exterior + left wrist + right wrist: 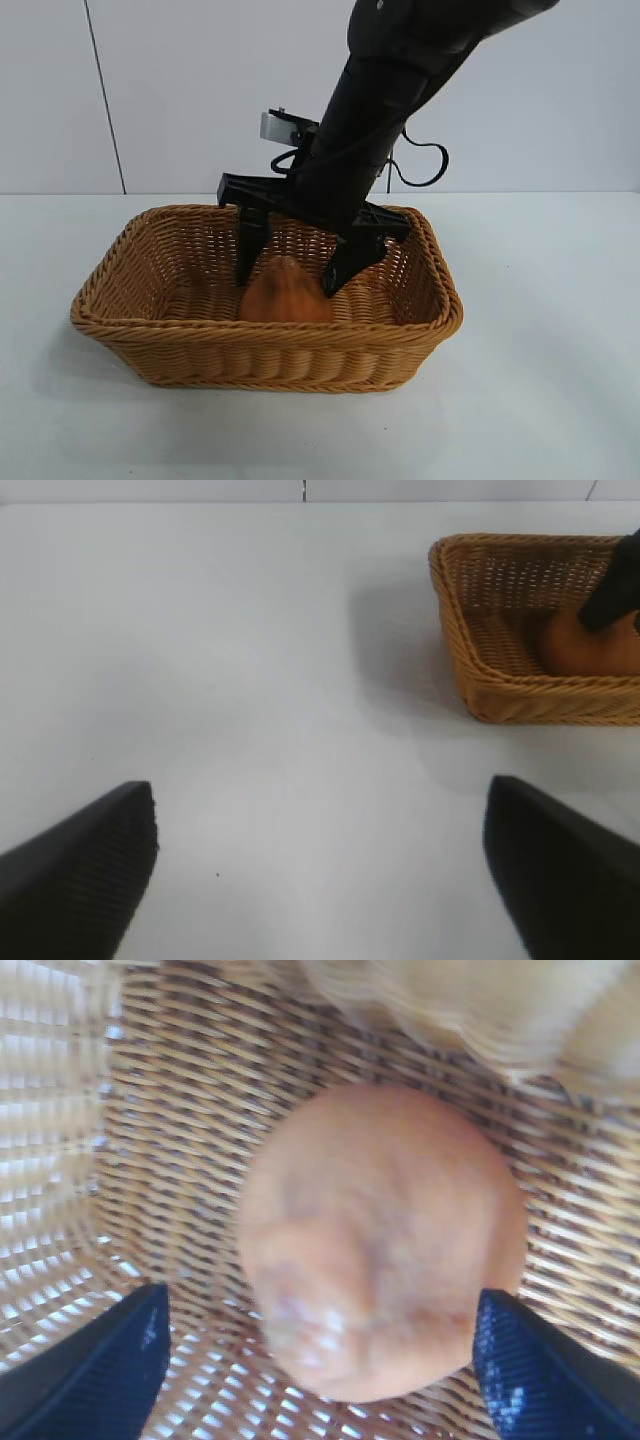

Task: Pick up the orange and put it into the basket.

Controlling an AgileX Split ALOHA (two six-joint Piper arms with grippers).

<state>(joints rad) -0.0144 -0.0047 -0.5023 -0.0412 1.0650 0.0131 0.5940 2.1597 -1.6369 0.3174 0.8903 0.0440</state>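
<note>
The orange (286, 293) lies on the floor of the tan wicker basket (200, 335), near its middle. My right gripper (291, 275) reaches down into the basket and is open, with one finger on each side of the orange and a gap at one side. In the right wrist view the orange (380, 1240) rests on the weave between the two dark fingers (100, 1370). My left gripper (320, 870) is open and empty over bare table, away from the basket (490, 690), whose corner shows in its view with the orange (590, 645) inside.
The basket stands in the middle of a white table (560, 380). A white wall runs behind it. A black cable loops off the right arm (425, 165) above the basket's far rim.
</note>
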